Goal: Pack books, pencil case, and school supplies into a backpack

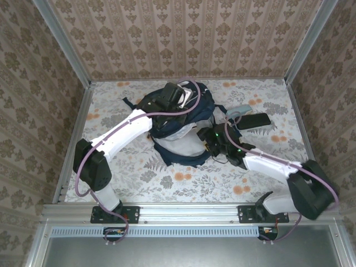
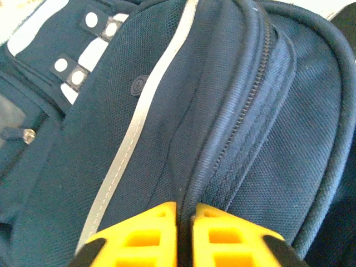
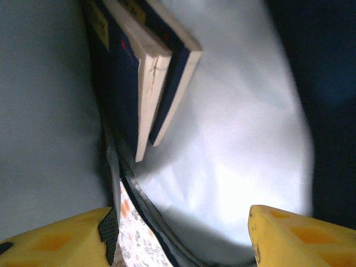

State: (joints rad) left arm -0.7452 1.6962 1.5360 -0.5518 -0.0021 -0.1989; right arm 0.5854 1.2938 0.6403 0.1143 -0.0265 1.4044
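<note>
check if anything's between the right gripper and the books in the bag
Nothing visible does: the open right gripper faces the books directly, with bare space between them inside the backpack.

Tan and brown damask wallpaper [image 1: 189, 39] covered the back wall and both side walls. Aluminium posts [image 1: 62, 41] rose at the back corners. The table [image 1: 183, 179] wore a pale cloth printed with orange flowers and grey leaves. A metal rail [image 1: 189, 213] edged its near side. The light was soft and even.
</note>
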